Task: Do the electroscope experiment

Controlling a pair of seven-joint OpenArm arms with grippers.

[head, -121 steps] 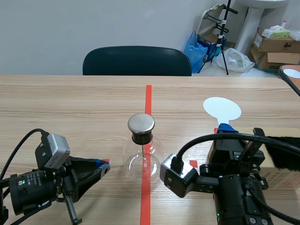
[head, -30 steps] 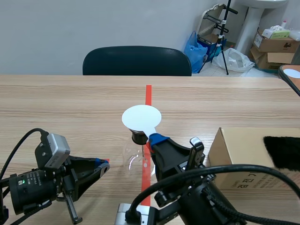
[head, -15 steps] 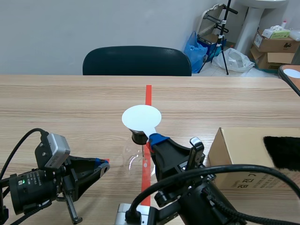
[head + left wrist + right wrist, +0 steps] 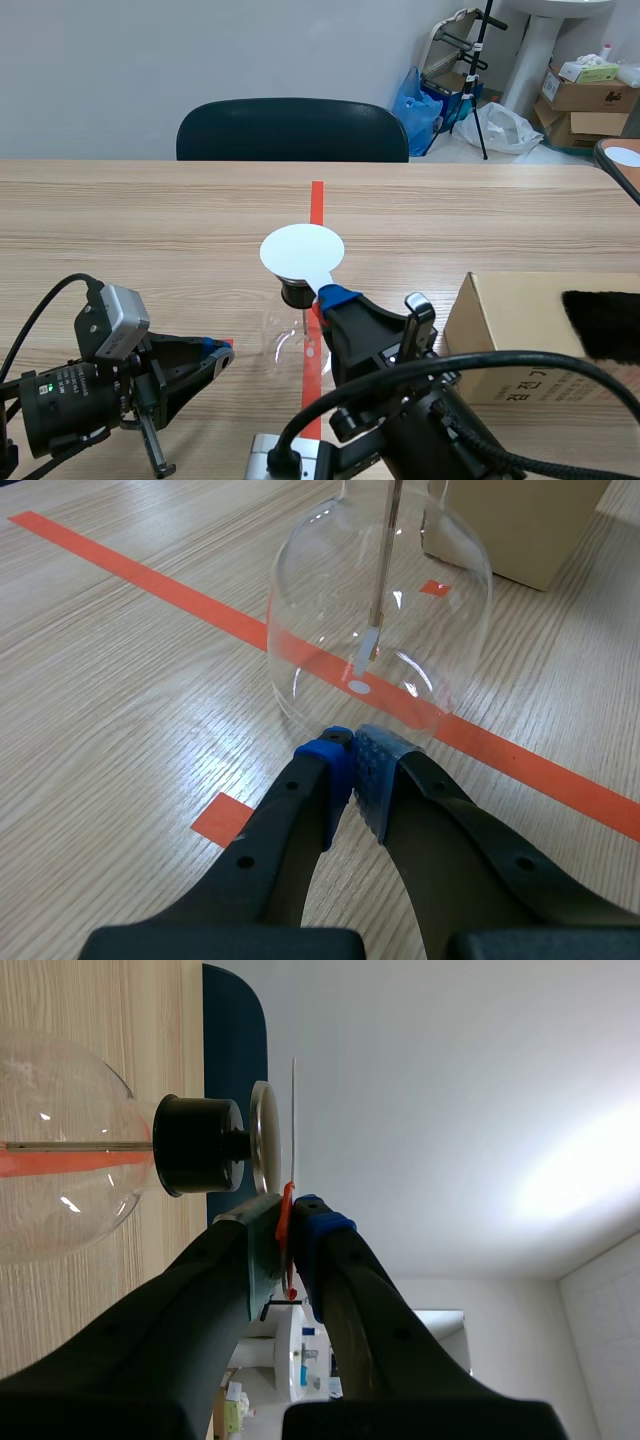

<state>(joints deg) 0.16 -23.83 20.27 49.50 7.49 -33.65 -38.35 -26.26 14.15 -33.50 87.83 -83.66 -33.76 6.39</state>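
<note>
The electroscope, a clear glass flask (image 4: 297, 340) with a black stopper (image 4: 200, 1145) and a metal top plate (image 4: 263, 1137), stands on the red tape line at the table's middle. My right gripper (image 4: 336, 297) is shut on the handle of a white round paddle (image 4: 302, 250). The paddle's disc (image 4: 294, 1110) hovers flat over the plate, with a thin gap showing. My left gripper (image 4: 350, 765) rests low on the table, shut on nothing, its tips just short of the flask's globe (image 4: 380, 630). Inside the globe hang a thin rod (image 4: 386, 560) and a foil leaf (image 4: 364, 660).
A cardboard box (image 4: 520, 345) sits at the right with a black furry cloth (image 4: 603, 325) on it. A dark chair (image 4: 292, 130) stands behind the table's far edge. Bags, boxes and a tripod lie beyond at the back right.
Four seconds ago the paddle was at the table's right; the right arm has carried it over the electroscope's top plate. Nothing has moved in the last second. The left arm is unchanged.
</note>
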